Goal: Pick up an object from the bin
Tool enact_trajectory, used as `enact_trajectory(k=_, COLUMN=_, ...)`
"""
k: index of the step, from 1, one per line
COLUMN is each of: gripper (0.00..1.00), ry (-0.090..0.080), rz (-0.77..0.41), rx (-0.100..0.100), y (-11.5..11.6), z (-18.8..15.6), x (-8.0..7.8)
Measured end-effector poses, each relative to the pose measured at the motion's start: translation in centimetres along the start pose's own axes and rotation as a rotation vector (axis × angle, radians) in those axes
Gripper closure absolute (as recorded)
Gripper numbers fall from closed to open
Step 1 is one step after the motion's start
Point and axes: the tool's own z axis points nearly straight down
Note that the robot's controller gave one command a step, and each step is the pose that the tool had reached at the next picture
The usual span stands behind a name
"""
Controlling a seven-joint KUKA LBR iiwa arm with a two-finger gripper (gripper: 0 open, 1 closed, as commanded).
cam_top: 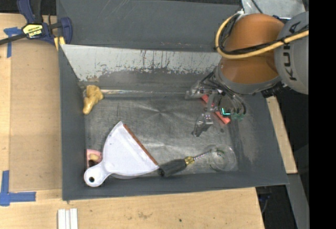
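Near the gripper [203, 124], lower in the view: a small brush-like tool. Lies flat by the front wall of the bin [73, 133], black handle to the left, gold collar and thin metal shaft pointing right and slightly upward. At the shaft's tip, touching or just short of it (hard to tell which), a clear round thing [220, 158], see-through, resting on the floor toward the front right corner; kind unclear.

Apart from it, higher in the view, the gripper itself. Hangs over a red bar-like thing on the scuffed floor in the right half of the bin, between the back wall and the brush-like tool. Wide or narrow: cannot be told from this angle, with grey parts and a small green light crowded round the tip. Above it, on the wrist, a big orange cover [251, 49] with a yellow cable [226, 33] looped about it, coming in from the right.

Left of the brush-like tool, right against its handle end, a white dustpan [123, 157]. Lies flat, a brown strip along its right edge, a round tab with a hole at its lower left. Peeping out from under its left side, a small pink thing [93, 157]. Well apart from all this, in the back left corner by the foot of the back wall, a small knobbly yellow thing [92, 97].
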Motion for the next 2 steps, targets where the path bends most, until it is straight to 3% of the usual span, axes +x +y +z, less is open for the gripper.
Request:
enact_trajectory(k=1, gripper=0.00, ry=-0.008, rz=-0.089, rx=0.002, y=1.2, z=1.8, x=1.2)
enact_trajectory(k=2, gripper=0.00, ry=0.005, rz=-0.241, rx=-0.004, y=0.0, z=3.7, x=2.0)
